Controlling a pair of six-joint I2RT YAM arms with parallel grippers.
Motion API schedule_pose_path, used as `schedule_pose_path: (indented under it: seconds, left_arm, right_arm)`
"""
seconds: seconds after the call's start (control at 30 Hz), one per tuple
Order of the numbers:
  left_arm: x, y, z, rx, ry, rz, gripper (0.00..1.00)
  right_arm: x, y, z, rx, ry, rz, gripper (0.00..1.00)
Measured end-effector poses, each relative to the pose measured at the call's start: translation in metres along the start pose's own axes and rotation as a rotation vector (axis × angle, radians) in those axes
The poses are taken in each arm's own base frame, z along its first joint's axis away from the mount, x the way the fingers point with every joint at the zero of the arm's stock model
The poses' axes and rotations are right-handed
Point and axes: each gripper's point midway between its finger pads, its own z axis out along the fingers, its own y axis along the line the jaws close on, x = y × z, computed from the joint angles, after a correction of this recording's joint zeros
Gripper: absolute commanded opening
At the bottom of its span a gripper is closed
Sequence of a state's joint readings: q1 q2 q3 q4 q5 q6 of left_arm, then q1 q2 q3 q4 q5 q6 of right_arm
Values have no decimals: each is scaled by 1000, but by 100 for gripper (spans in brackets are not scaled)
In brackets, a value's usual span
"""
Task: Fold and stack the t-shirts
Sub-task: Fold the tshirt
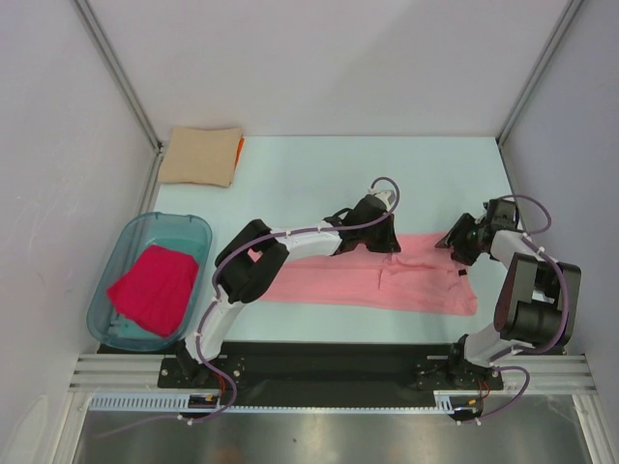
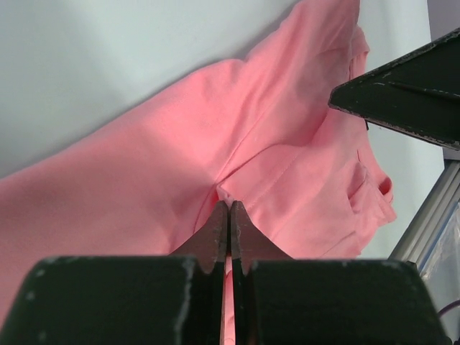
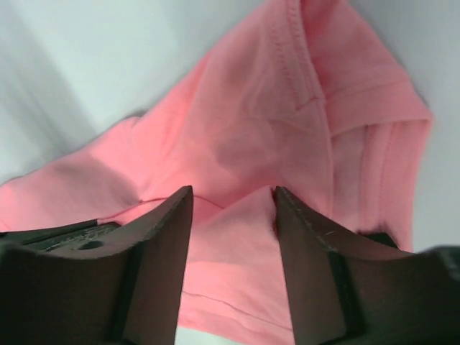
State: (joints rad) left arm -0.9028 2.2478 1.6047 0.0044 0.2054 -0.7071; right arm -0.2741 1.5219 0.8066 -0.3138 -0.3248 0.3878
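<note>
With left gripper (image 2: pixel 229 206) pressed together, pinches a fold of the salmon-pink shirt (image 1: pixel 387 282) spread across the middle. With right gripper (image 3: pixel 231 192) spread, straddles its 3 o'clock end. At 9 o'clock, tub (image 1: pixel 135 228) holding crimson shirt (image 1: pixel 155 286); at 11, folded tan shirt (image 1: pixel 200 155).

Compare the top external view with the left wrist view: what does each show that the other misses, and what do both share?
Only the top external view shows the teal tub holding a crimson shirt, and a folded tan shirt at the far left corner of the table. Only the left wrist view shows the left gripper shut, pinching a fold of cloth. Both show the salmon-pink shirt lying on the table.
</note>
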Motion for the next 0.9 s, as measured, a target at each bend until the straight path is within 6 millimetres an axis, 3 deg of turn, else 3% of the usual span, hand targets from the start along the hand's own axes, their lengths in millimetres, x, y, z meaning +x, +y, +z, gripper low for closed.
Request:
schedule_pose_path:
  seconds: [0.17,0.2,0.37,0.5,0.67,0.9]
  left_arm:
    - [0,0,0,0,1,0,0]
    - [0,0,0,-1,1,0,0]
    - [-2,-2,-4,-2,-4,1,0]
    - [-4,-2,-20,-15,-24,1,0]
    - [-4,-5,-43,-13,-59,-12,0]
    - [-9,-10,-45,2,-81,-27,1]
  right_arm:
    - [0,10,4,-58,12,8,28]
    - [-1,11,5,-65,10,10,12]
    - [-5,14,0,-68,-16,3,8]
    - [-8,17,-24,-69,-91,-34,1]
    - [-2,20,-52,-82,-174,-67,0]
    - [17,5,-42,-53,-135,-48,0]
